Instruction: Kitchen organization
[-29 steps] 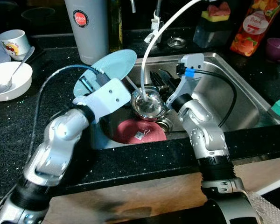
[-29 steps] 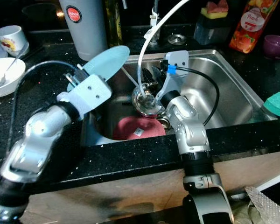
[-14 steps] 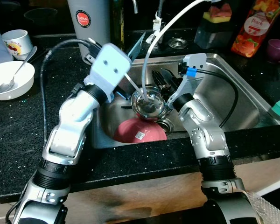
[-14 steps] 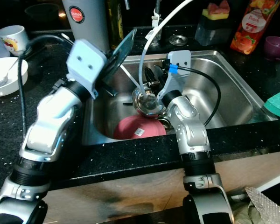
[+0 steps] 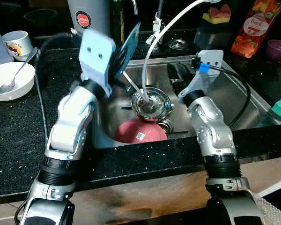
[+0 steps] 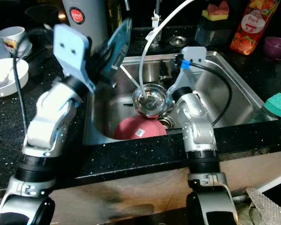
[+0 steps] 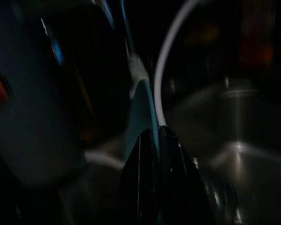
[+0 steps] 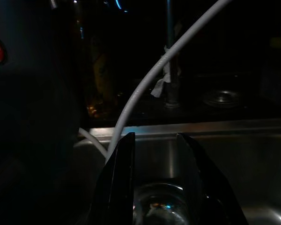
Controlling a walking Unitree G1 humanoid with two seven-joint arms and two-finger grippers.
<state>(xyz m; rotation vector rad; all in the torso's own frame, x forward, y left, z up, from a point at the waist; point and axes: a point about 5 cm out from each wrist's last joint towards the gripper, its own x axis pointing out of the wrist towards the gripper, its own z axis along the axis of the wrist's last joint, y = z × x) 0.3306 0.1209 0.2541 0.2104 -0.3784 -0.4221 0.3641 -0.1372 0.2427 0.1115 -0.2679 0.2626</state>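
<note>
- On the far left of the worktop (image 5: 18,136), well clear of our left end effector (image 6: 113,47), we see a white bowl (image 5: 9,80) with a spoon in it and a cup (image 5: 15,41) behind.
- Our left end effector is clamped on the rim of a light blue plate (image 6: 120,38), held on edge and raised above the left edge of the sink (image 5: 253,101). A tall grey flask (image 5: 90,16) stands just beyond it.
- We judge the plate could knock the flask or the white hose (image 5: 166,30) close beside it if it swings further, and a thin grip on the rim could let it slip into the sink.
- Below and between our end effectors, a steel bowl (image 5: 152,102) sits just behind a red plate (image 5: 140,131).
- Our right end effector (image 8: 155,154) hovers narrowly parted and empty above the steel bowl; the hose ahead could snag it.
</note>
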